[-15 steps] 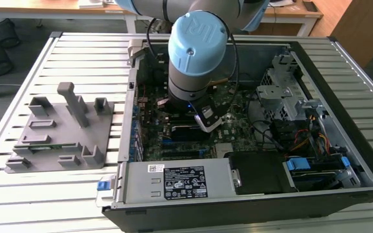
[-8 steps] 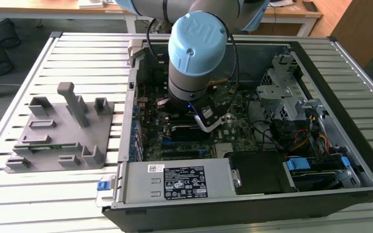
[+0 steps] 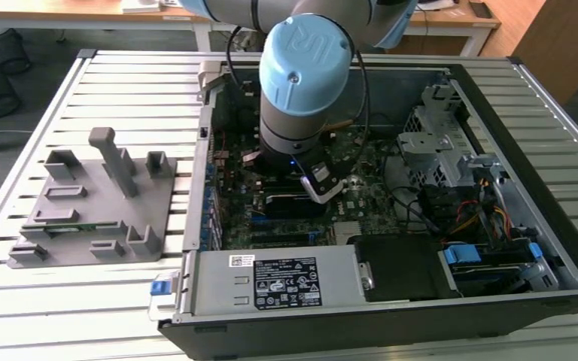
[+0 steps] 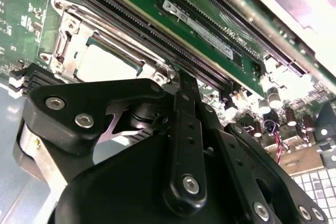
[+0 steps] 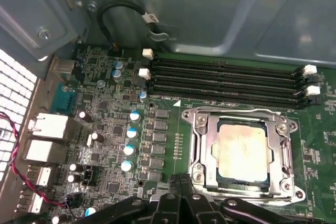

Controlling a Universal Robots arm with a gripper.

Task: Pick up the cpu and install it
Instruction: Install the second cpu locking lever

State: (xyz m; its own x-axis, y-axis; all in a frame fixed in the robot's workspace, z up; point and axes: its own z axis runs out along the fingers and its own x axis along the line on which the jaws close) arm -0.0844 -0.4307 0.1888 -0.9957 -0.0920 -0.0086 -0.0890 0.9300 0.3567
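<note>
The cpu lies flat inside the socket frame on the motherboard, just ahead of the tool, whose fingertips are closed together and hold nothing.

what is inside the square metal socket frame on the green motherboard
The cpu, a flat silver-grey square chip, lies inside the metal socket frame, its top exposed in both wrist views. Whatever lies beneath it is covered. The gripper hovers beside the frame.
</note>
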